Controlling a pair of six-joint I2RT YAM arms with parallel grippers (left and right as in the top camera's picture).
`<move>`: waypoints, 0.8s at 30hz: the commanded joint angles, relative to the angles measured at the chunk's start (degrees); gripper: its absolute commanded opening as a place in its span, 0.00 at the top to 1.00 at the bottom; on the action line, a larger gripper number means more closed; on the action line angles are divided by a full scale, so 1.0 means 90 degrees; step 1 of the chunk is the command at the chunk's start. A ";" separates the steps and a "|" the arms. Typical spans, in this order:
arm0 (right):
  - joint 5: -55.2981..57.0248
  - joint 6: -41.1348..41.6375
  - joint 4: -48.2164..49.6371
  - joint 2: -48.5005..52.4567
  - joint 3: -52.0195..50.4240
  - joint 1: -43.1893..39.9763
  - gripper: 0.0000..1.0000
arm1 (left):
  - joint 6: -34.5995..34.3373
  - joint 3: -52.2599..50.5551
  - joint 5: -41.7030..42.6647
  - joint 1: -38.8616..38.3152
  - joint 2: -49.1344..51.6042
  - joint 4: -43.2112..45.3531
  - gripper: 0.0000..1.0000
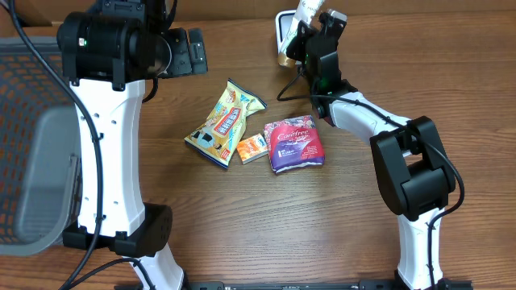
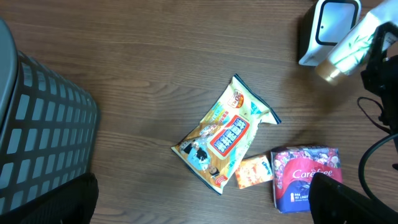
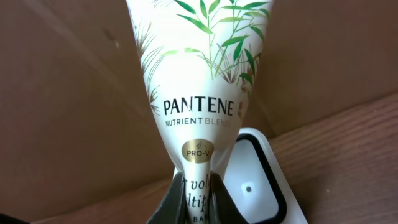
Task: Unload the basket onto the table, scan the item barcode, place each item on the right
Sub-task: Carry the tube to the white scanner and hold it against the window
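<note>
Over the scanner [image 3: 258, 180], my right gripper [image 3: 194, 202] is clamped shut on the Pantene tube [image 3: 199, 93], light, squashy and slick, best pinched where it narrows

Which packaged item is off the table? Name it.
The white Pantene tube, pinched in the right gripper by the scanner; the snack bag, orange packet and purple Carefree pack lie on the table.
</note>
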 commanded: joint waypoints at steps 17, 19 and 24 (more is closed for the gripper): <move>-0.0172 0.0027 0.0850 0.0170 0.0129 -0.0391 0.96 | 0.0056 -0.0034 0.0010 0.0017 -0.0073 0.0007 0.00; -0.0838 0.0187 0.0845 0.0170 0.0134 -0.0425 0.96 | 0.0056 -0.0034 0.0010 0.0017 -0.0073 0.0007 0.00; -0.1358 0.1056 0.0772 0.0170 0.0136 -0.0330 0.96 | 0.0056 -0.0034 0.0010 0.0017 -0.0073 0.0007 0.00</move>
